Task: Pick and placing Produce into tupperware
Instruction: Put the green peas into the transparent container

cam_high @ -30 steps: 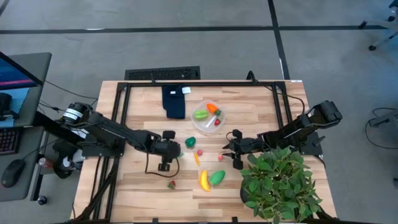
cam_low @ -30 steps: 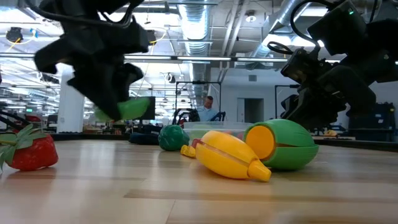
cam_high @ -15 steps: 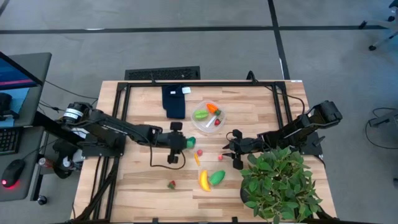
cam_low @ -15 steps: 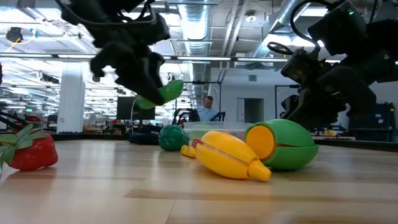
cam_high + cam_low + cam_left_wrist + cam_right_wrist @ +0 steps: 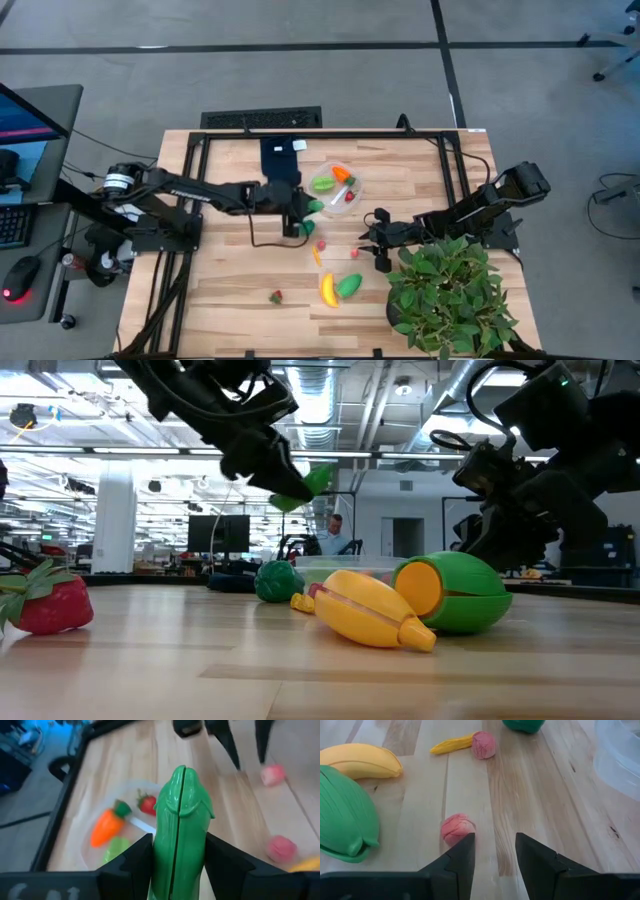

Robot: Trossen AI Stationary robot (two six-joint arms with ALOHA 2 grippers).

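A long green pod-shaped piece of produce (image 5: 180, 795) sticks out ahead of my left gripper (image 5: 177, 842), which is shut on it. In the high view that gripper (image 5: 300, 210) hovers just left of the clear round tupperware (image 5: 358, 186). A carrot (image 5: 105, 827), a light green piece (image 5: 116, 848) and a strawberry (image 5: 146, 804) lie in the tupperware. My right gripper (image 5: 495, 845) stands open low over the table, a pink piece (image 5: 456, 829) just beside one fingertip. More produce lies loose on the wood: a banana (image 5: 327, 289), a green piece (image 5: 349, 285) and a strawberry (image 5: 275, 296). My left gripper pinches the green pod by its two long sides (image 5: 161, 847) between its two fingers, at the pod's rear part. The fingers lie along the pod and slant downward from the table's left. The pod is lifted clear of the table, its free end (image 5: 312, 482) pointing toward the tupperware.
A dark blue folded cloth (image 5: 281, 162) lies at the far edge, left of the tupperware. A big leafy potted plant (image 5: 450, 295) fills the near right corner. A dark green round piece (image 5: 308, 229), a second pink piece (image 5: 322, 244) and a small yellow piece (image 5: 316, 256) lie mid-table.
My left gripper has swung up and toward the table's far right, toward the tupperware, carrying the green pod clear of the table. Its wrist has tipped up, so the pod now points less steeply down.
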